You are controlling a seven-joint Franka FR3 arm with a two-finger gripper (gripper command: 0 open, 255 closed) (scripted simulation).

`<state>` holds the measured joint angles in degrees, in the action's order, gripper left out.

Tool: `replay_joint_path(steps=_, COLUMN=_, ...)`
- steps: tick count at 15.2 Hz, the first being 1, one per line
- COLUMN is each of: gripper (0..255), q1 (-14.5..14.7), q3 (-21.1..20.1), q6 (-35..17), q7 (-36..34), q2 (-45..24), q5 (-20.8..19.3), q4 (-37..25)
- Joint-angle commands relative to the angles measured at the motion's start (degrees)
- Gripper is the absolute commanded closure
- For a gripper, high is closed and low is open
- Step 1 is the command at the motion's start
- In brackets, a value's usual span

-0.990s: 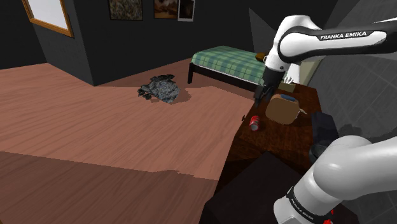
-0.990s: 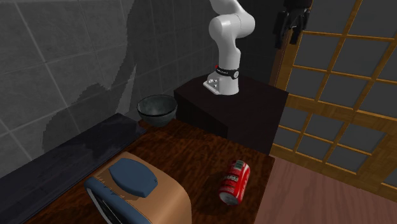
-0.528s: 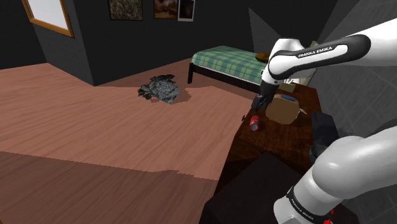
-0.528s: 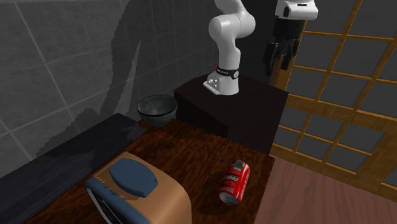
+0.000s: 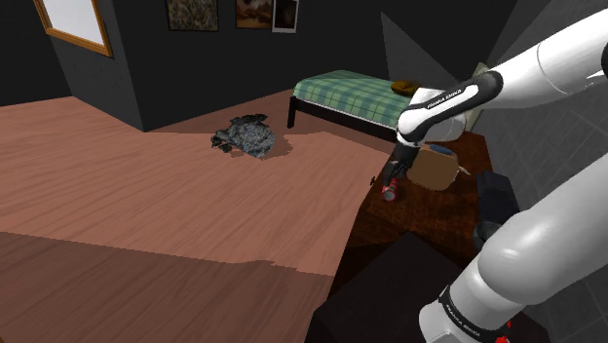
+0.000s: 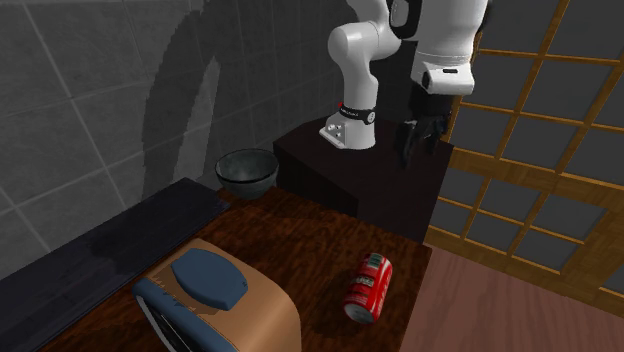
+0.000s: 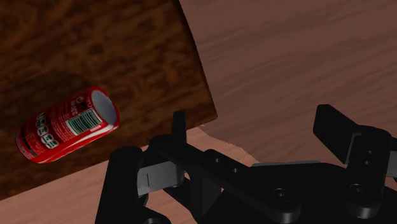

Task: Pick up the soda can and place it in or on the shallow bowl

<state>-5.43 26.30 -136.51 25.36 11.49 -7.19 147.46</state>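
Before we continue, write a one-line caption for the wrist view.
Open tool above the edge of the dark wooden table; red soda can lies on its side nearby, not yet grasped.

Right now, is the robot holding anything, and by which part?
Nothing is held. The gripper has its jaws open and empty; the can lies on its side on the table, apart from them.

Green plaid bed [image 5: 356, 97], grey rumpled heap [image 5: 248, 136] on wooden floor [image 5: 146, 205], 3 framed pictures [image 5: 192, 14], tan blue-topped box [image 6: 225, 305] on dark wood surface [image 6: 310, 240], wooden lattice screen [image 6: 540, 130]
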Motion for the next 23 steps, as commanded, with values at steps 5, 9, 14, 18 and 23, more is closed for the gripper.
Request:
replay_joint_path(steps=5, gripper=0, q1=0.2, q3=3.3, q6=-8.9, q7=11.8, q2=-15.5, q5=10.7, q4=-5.4)
replay_joint_path(steps=9, gripper=0, q1=-0.5, q3=2.4, q6=-11.5, q7=14.1, q2=-18.7, q5=13.7, q4=-5.5)
replay_joint_path(steps=14, gripper=0, q1=-1.3, q3=0.9, q6=-14.8, q7=17.0, q2=-22.6, q5=17.7, q4=-5.5)
replay_joint_path(steps=18, gripper=0, q1=-1.4, q3=0.9, q6=-14.8, q7=17.0, q2=-22.6, q5=17.7, q4=-5.5)
replay_joint_path(steps=23, gripper=255, q1=-1.4, q3=0.9, q6=-14.8, q7=17.0, q2=-22.6, q5=17.7, q4=-5.5)
